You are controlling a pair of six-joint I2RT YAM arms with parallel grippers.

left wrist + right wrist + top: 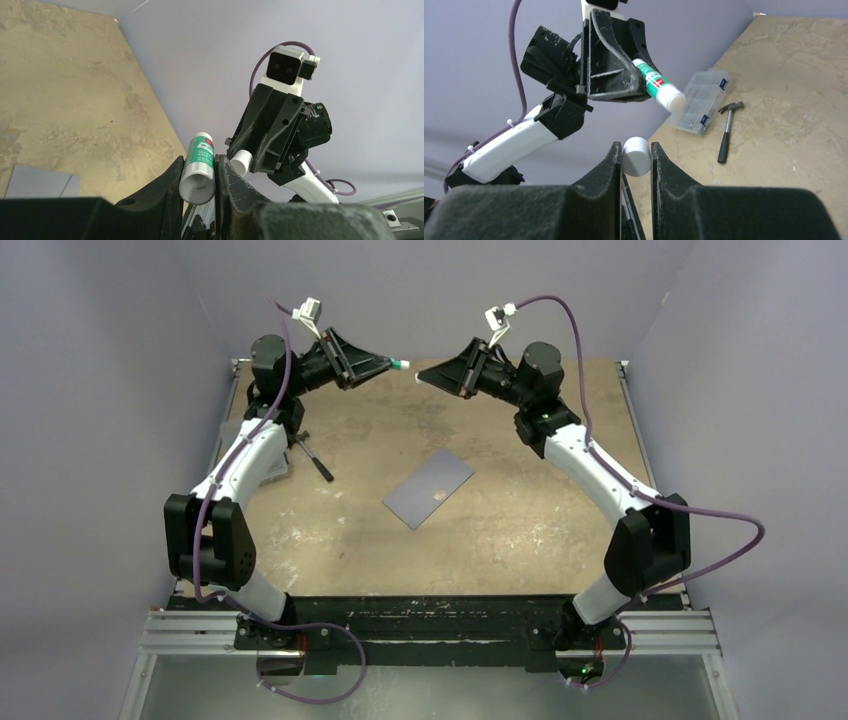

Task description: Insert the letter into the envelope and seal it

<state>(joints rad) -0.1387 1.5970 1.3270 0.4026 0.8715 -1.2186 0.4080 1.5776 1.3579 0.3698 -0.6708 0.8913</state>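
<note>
The grey-blue envelope lies flat in the middle of the table, and a corner of it shows in the left wrist view. The peach-tan letter is not in view as a separate sheet. My left gripper is raised at the back and shut on a green-and-white glue stick, whose open end points at my right gripper. The right gripper is shut on the stick's white cap, a small gap from the stick's tip. Both grippers are high above the table, behind the envelope.
A clear ribbed plastic box and a black-handled hammer lie at the table's left side, near the left arm's forearm; the hammer also shows in the top view. Purple walls enclose the table.
</note>
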